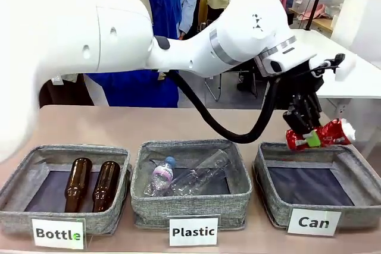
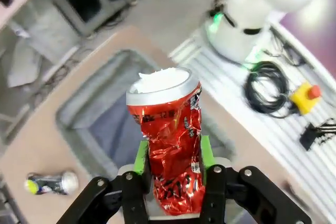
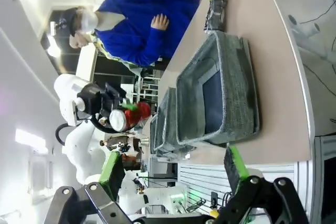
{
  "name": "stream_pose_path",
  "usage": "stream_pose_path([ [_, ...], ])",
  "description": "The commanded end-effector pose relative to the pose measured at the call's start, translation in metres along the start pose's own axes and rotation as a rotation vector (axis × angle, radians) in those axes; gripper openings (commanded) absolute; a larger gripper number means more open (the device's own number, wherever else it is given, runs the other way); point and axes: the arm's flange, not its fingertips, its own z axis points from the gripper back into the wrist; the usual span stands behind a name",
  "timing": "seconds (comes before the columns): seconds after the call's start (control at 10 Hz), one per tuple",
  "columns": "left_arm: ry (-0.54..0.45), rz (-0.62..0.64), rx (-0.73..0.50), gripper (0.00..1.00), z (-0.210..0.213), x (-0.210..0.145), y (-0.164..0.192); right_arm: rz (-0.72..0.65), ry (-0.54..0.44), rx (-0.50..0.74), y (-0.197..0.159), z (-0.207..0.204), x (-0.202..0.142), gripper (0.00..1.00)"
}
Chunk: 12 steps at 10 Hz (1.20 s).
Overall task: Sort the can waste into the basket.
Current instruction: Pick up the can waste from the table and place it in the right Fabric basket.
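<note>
Left tool (image 1: 306, 137) is clamped on the red can (image 1: 326, 134), pads pinching its crushed lower half. In the left wrist view the left tool (image 2: 172, 153) holds the red can (image 2: 167, 129) with its long axis lying across the fingers, silver end pointing sideways and slightly up.

From the front, the can hangs above the far rim of the "Can" basket (image 1: 280, 203), tilted nearly level, with the dark base lying below and toward the near side. My read: a drop from here could clip the far wall, so I'd bring it slightly nearer first.

Right tool (image 3: 174, 166) stands wide, holding nothing.

The black can (image 2: 50, 183) lies on its side on the desk (image 1: 178, 126), just outside the basket (image 3: 231, 98); in the right wrist view the black can (image 3: 216, 11) lies beyond its far wall.
</note>
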Motion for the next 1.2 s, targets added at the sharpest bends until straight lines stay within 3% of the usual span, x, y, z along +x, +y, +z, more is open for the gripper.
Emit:
stream_pose_path([
  [0.0, 0.037, -0.047, 0.093, 0.44, -0.005, -0.004, 0.009, -0.025, -0.053, 0.01, 0.0, -0.014, 0.009, 1.0],
  [0.2, 0.036, -0.055, 0.117, 0.44, -0.006, -0.007, 0.011, -0.025, -0.053, 0.01, 0.0, -0.014, 0.009, 1.0],
  [0.3, 0.032, -0.057, 0.112, 0.79, -0.007, -0.008, 0.012, -0.025, -0.053, 0.01, 0.0, -0.014, 0.009, 1.0],
  [0.4, 0.018, -0.057, 0.107, 1.0, -0.007, -0.007, 0.011, -0.025, -0.053, 0.01, 0.0, -0.014, 0.009, 1.0],
  [0.9, -0.013, -0.08, 0.11, 1.0, 0.007, -0.006, -0.002, -0.025, -0.053, 0.01, 0.0, -0.014, 0.009, 1.0],
  [1.1, -0.03, -0.042, 0.027, 1.0, 0.041, -0.019, -0.029, -0.025, -0.053, 0.01, 0.0, -0.014, 0.009, 1.0],
])
